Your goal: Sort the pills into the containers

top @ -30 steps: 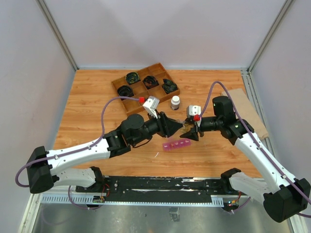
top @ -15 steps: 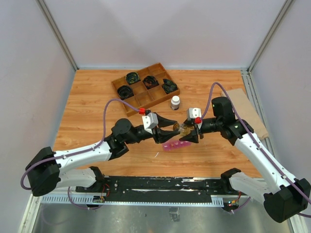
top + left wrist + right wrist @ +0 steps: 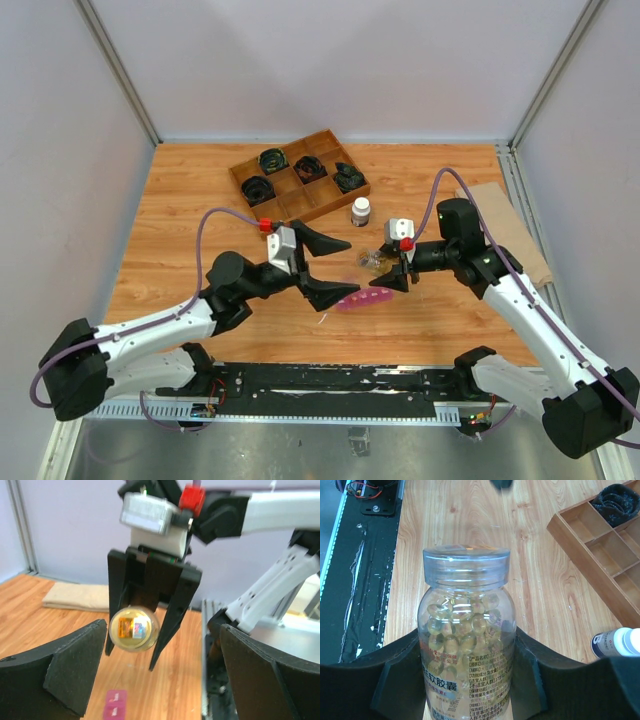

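Note:
A small clear jar (image 3: 465,630) full of yellowish pills (image 3: 462,622), with its clear lid (image 3: 466,560) on, sits between my right gripper's (image 3: 465,685) fingers, which are shut on its body. From above, the jar (image 3: 372,260) hangs lid-first toward the left arm, over the table. My left gripper (image 3: 350,267) stands wide open just left of it, with nothing between its fingers (image 3: 65,665). In the left wrist view the jar (image 3: 134,629) is lid-on ahead, apart from both pads. The pink strip of containers (image 3: 362,298) lies on the table below the jar, and its end (image 3: 115,706) shows low in the left wrist view.
A brown wooden divided tray (image 3: 322,196) with black coiled items stands at the back. A white-capped bottle (image 3: 360,211) stands beside it, also at the right wrist view's edge (image 3: 617,642). A tan pad (image 3: 505,225) lies at the table's right edge.
My left gripper has opened wide and drawn back to the left, away from the jar's lid. The right gripper holds the jar in the same place.

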Motion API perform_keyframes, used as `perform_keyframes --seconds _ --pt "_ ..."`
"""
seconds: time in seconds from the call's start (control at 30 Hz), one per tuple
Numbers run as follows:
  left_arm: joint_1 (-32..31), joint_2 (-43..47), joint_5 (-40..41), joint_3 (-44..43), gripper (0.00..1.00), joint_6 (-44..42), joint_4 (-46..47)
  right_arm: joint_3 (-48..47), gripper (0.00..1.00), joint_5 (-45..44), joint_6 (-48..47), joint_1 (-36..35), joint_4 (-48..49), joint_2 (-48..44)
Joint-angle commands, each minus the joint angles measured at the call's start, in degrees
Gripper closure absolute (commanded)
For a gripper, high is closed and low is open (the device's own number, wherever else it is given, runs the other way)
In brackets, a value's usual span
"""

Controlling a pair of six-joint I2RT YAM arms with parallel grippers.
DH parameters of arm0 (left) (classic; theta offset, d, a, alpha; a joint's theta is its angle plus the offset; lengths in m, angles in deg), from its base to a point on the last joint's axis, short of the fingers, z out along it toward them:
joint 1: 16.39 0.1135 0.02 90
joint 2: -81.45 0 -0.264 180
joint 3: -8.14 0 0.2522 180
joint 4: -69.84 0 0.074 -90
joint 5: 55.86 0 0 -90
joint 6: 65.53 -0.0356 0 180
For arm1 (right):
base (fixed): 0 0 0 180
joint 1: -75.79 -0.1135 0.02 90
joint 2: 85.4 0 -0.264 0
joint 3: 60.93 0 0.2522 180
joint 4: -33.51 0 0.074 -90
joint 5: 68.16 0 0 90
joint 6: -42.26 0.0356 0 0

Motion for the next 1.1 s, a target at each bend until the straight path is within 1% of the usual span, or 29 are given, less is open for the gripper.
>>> perform_keyframes --seconds 0.0,0.1,0.2,0.23,0.27,0.33,0.4,0.53,0.83,0.97,1.07 --pt "0.11 6.12 4.04 -0.46 0.01 12.29 -2.22 -0.45 0.99 -0.12 0.51 0.65 1.54 -0.84" --pt "0.12 8.26 7.37 0.65 0.01 19.65 -3.47 -0.44 1.00 -0.11 0.49 0.65 1.51 -0.83" --pt "0.09 9.50 12.99 1.60 0.09 25.80 -5.85 -0.46 0.99 -0.19 0.49 0.65 1.52 -0.77" --pt "-0.20 9.70 15.81 1.44 0.12 26.81 -7.97 -0.48 1.00 -0.19 0.54 0.65 1.54 -0.76" --pt "-1.27 9.95 20.00 0.89 0.15 25.84 -11.60 -0.46 0.99 -0.21 0.51 0.65 1.54 -0.75" --pt "-5.80 10.07 30.36 -0.56 0.16 22.10 -15.96 -0.45 0.99 -0.37 0.52 0.65 1.50 -0.74" --pt "-8.32 9.45 36.06 -1.71 0.16 20.61 -17.86 -0.45 0.99 -0.44 0.52 0.65 1.51 -0.76" --pt "-8.82 6.82 37.36 -4.44 0.17 21.96 -20.05 -0.47 0.99 -0.53 0.50 0.65 1.49 -0.47" --pt "-9.97 0.89 37.11 -9.10 0.17 22.96 -20.25 -0.50 0.99 -0.58 0.55 0.65 1.48 -0.50" --pt "-10.47 -1.48 36.30 -11.16 0.19 23.38 -20.25 -0.54 0.99 -0.59 0.54 0.67 1.53 -0.62" --pt "-10.92 -2.77 35.93 -12.24 0.23 23.15 -20.25 -0.54 0.99 -0.57 0.62 0.63 1.53 -0.61"
